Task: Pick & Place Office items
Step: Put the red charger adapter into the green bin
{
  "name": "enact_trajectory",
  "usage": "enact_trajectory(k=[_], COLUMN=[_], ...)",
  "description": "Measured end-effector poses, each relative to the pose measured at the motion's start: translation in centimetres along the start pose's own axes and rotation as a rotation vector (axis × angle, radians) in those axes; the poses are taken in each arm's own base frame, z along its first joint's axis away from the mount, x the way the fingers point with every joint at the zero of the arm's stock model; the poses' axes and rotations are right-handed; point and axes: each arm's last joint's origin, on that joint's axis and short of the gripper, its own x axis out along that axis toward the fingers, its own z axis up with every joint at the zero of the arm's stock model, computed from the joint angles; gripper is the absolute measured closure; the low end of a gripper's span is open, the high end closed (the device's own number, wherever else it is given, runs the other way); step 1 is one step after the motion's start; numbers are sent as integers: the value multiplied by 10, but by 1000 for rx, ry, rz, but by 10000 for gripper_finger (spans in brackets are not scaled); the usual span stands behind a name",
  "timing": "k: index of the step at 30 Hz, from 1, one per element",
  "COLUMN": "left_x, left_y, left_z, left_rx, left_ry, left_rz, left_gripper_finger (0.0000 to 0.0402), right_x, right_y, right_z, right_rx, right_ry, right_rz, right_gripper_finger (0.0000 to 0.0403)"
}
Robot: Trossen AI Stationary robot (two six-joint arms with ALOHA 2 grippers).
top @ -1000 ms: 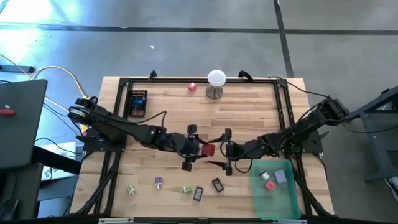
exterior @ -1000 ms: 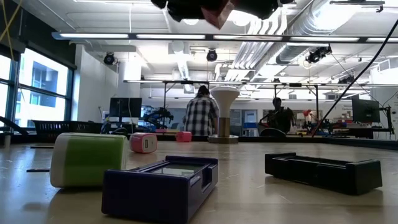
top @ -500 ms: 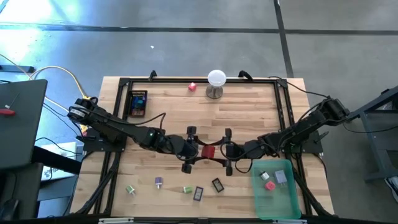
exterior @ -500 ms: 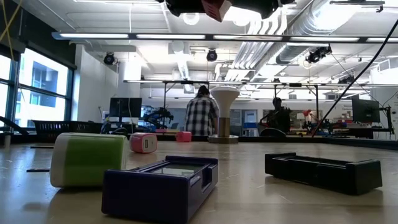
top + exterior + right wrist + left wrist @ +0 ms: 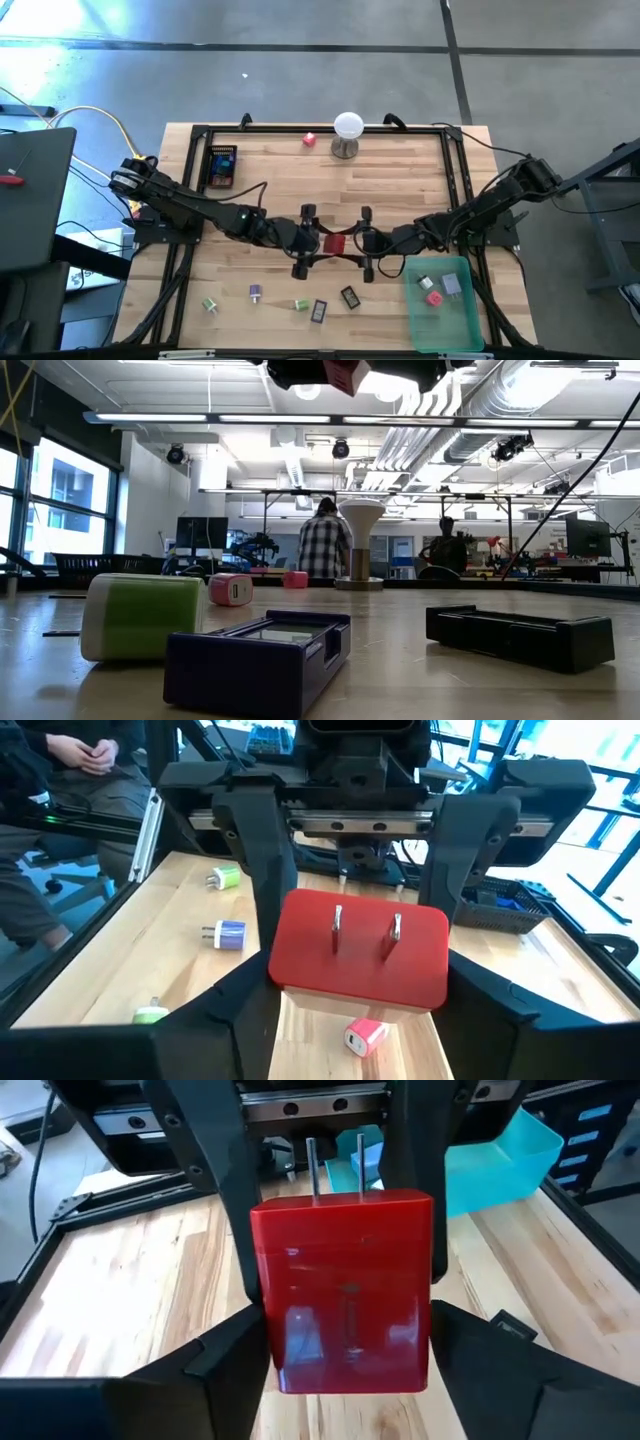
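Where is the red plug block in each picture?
High view: red plug block at table middle, between the left gripper and right gripper.
Low view: at the top edge, up in the air.
Left wrist view: centre.
Right wrist view: centre, prongs showing.
Shared landmark: the wooden table.

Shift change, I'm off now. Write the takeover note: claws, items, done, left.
Right claw: shut on the red plug block, held in the air above the table's middle.
Left claw: at the same block from the opposite side; grip unclear.
Done: a few pieces lie in the green bin, one of them pink.
Left: red block into the bin; then the loose green piece, purple piece, second green piece, two dark pieces, and the pink piece beside the white ball.
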Motion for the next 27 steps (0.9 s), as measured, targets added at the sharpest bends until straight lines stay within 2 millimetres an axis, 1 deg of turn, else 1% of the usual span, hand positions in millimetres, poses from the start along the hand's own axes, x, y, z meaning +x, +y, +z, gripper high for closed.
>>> enact_trajectory(k=[6, 11, 18, 22, 25, 27], left_x=[-1, -2, -2, -3, -4, -4], left_y=[0, -2, -3, -6, -8, -8], left_z=[-3, -3, -4, -5, -5, -5], left_rx=[26, -28, -48, -41, -39, -38], left_ry=[37, 35, 45, 56, 58, 61], left_rz=[2, 0, -2, -14, -19, -19], left_gripper_finger=[134, 133, 132, 131, 131, 131], right_x=[0, 0, -3, -12, -27, -38], right_y=[1, 1, 3, 12, 19, 21], right_z=[-4, -6, -11, -13, -11, -6], right_rx=[-17, 0, -2, -14, -17, 21], right_ry=[41, 62, 105, 146, 163, 153], right_rz=[0, -4, -73, -155, -232, -249], right_gripper_finger=[199, 199, 200, 200, 200, 200])
